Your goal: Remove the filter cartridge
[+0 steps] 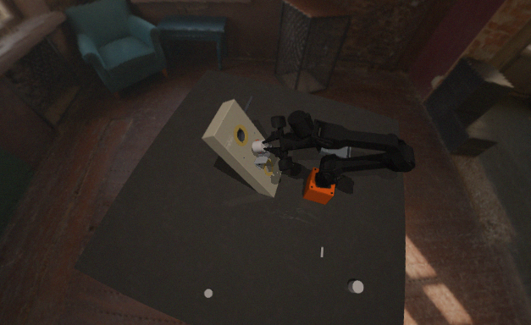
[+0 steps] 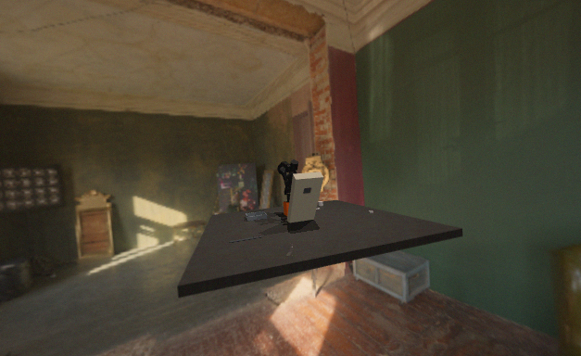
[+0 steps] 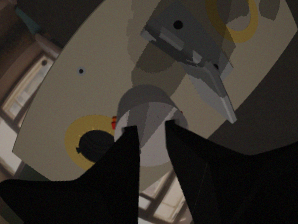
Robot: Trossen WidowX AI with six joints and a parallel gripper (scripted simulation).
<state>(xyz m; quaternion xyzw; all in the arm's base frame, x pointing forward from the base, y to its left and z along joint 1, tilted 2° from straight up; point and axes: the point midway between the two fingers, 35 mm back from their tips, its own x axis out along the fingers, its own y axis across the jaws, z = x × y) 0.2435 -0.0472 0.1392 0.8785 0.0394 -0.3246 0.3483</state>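
The pale round filter cartridge [image 1: 257,147] [image 3: 150,150] is out of the beige service panel [image 1: 229,145] [image 2: 303,204] [image 3: 55,100], in front of its face. My gripper [image 1: 266,146] [image 3: 150,129] is shut on the cartridge, with the fingertips in the slots of its face. A small red-orange part shows at the cartridge's side. The dark round opening [image 1: 240,134] [image 3: 95,146] in a yellow ring is empty. The tray [image 1: 349,152] [image 2: 258,219] stands on the table, partly hidden under the arm in the top view. The exterior view hides the cartridge behind the panel.
A grey bracket [image 1: 262,161] [image 3: 182,40] sticks out of the panel close to the cartridge, near a second yellow ring [image 3: 250,30]. The orange arm base [image 1: 320,195] stands near the panel's lower end. A thin rod [image 1: 248,104] [image 2: 246,239] lies beyond the panel.
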